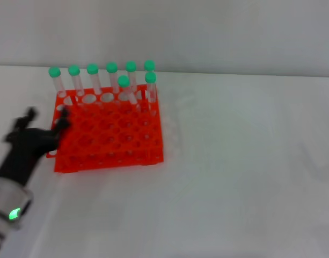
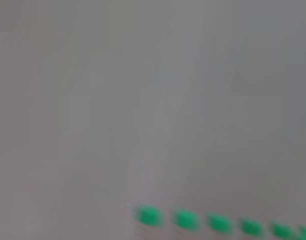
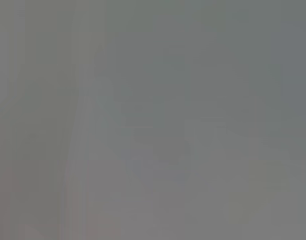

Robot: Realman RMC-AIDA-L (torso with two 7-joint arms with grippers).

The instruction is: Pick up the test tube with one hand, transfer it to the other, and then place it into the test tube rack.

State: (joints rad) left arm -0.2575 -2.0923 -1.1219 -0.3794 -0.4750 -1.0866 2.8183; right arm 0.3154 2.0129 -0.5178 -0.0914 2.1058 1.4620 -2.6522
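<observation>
The orange-red test tube rack (image 1: 108,142) stands on the white table at the left. Several clear test tubes with green caps (image 1: 92,69) stand in its back row. One more tube (image 1: 123,81) stands just in front of that row and leans a little, and another (image 1: 150,78) stands at the back right corner. My left gripper (image 1: 46,119) is black, open and empty, raised beside the rack's left edge. Its far finger (image 1: 62,123) is at the rack's left side. The left wrist view shows mostly a blurred grey surface, with a row of green caps (image 2: 150,216) along its bottom edge. My right gripper is out of view.
The white table (image 1: 245,161) stretches to the right of the rack, with a pale wall behind it. The right wrist view shows only a blurred grey surface.
</observation>
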